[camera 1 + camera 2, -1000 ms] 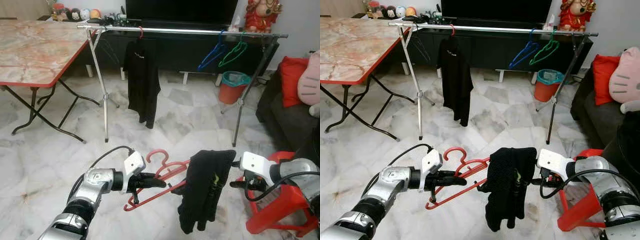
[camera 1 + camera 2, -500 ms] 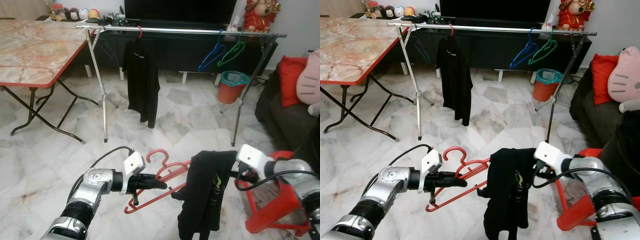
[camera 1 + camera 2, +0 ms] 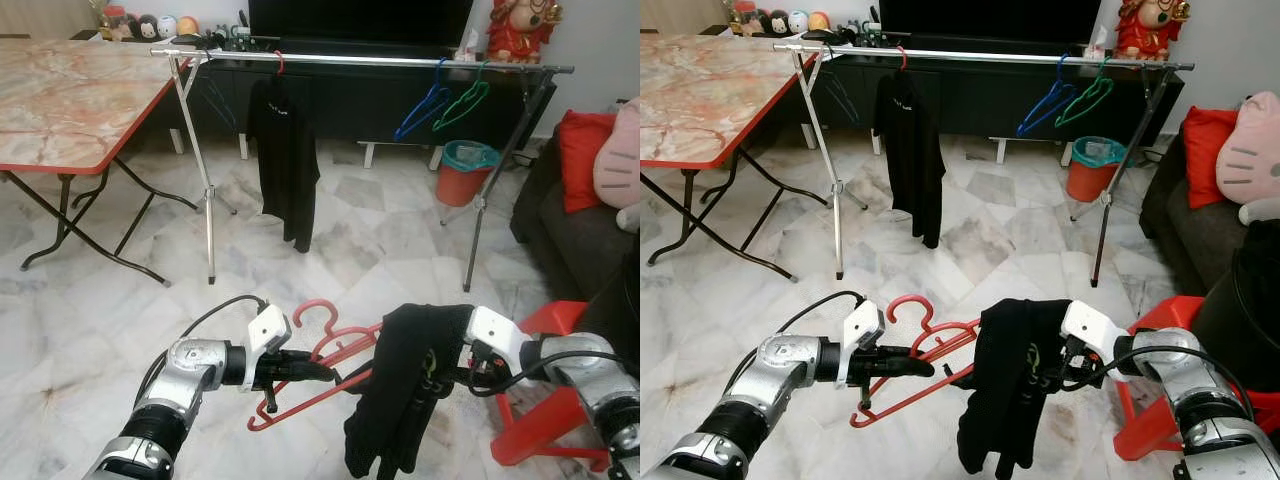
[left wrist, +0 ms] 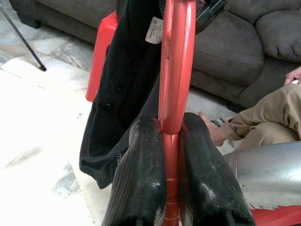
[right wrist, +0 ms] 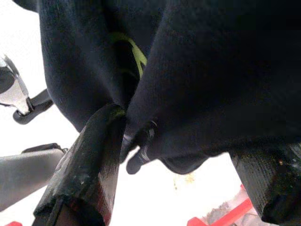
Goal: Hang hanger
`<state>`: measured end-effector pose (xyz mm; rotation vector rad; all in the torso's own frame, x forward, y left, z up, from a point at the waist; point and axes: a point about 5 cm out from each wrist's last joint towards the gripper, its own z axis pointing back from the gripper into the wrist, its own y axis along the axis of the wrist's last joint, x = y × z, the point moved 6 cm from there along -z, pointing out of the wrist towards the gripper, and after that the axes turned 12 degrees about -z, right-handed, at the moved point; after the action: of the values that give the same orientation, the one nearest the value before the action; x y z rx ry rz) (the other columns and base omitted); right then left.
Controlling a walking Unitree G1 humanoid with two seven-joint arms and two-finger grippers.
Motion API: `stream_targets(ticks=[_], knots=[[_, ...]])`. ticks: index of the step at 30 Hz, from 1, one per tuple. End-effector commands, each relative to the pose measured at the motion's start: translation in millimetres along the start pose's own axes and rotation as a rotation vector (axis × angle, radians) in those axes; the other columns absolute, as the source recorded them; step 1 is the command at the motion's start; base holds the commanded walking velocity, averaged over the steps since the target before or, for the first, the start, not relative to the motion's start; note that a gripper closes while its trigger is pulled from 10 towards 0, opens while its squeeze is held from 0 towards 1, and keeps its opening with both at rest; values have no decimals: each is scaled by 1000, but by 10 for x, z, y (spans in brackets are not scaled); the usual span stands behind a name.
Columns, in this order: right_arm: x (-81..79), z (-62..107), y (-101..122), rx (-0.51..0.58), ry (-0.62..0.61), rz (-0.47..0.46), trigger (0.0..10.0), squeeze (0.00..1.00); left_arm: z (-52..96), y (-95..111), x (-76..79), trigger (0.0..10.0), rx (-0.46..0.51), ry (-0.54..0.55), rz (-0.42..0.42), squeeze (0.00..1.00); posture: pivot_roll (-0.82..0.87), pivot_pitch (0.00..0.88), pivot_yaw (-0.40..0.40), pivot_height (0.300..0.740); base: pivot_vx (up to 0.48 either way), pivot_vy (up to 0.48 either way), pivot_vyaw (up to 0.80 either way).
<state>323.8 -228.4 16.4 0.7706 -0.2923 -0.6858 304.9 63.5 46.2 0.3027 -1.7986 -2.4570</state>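
The left claw [image 3: 318,372] is clamped on the red hanger [image 3: 335,355], held low, well short of the rail [image 3: 380,62]; the right claw [image 5: 178,155], fingers spread, reaches into the black garment [image 3: 400,385], which may slip off if tugged

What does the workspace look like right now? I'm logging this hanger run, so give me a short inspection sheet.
Surface: marble floor, pale and veined.
Job's things: red hanger held tilted; black garment draped over its far end; clothes rail ahead.
Clutter: black shirt, blue hanger and green hanger on the rail; red bin; red stool.
Grippers: left end effector shut on the hanger; right end effector open around the garment.
Cables: black cable loops over the left wrist.
Surroundings: folding table, sofa, seated person's leg.
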Motion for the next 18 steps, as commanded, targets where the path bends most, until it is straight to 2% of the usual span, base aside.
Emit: stream_targets(ticks=[1, 2, 3, 4, 5, 6, 18], knots=[[11, -11, -2, 12, -16, -19, 10000, 0, -31, 137, -41, 0, 50, 7, -22, 0, -144, 0, -94, 740, 0, 0, 0], [14, -27, 11, 21, -25, -27, 8588, 0, -32, 141, -42, 0, 51, 7, -22, 0, -144, 0, -94, 740, 0, 0, 0], [17, -37, 19, 26, -32, -33, 8588, 0, -33, 143, -43, 0, 51, 7, -21, 0, -144, 0, -94, 740, 0, 0, 0], [16, -47, 27, 30, -35, -33, 7098, 0, -33, 146, -43, 0, 52, 7, -21, 0, -144, 0, -94, 740, 0, 0, 0], [15, -52, 33, 32, -37, -33, 7098, 0, -34, 149, -44, 0, 53, 7, -21, 0, -141, 0, -96, 740, 0, 0, 0], [23, -62, 48, 42, -49, -35, 0, 0, -34, 151, -45, 0, 53, 7, -21, 0, -141, 0, -96, 740, 0, 0, 0], [40, -82, 48, 40, -73, -36, 0, 0, -39, 160, -49, 0, 55, 8, -17, 0, -143, 0, -100, 740, 0, 0, 0]])
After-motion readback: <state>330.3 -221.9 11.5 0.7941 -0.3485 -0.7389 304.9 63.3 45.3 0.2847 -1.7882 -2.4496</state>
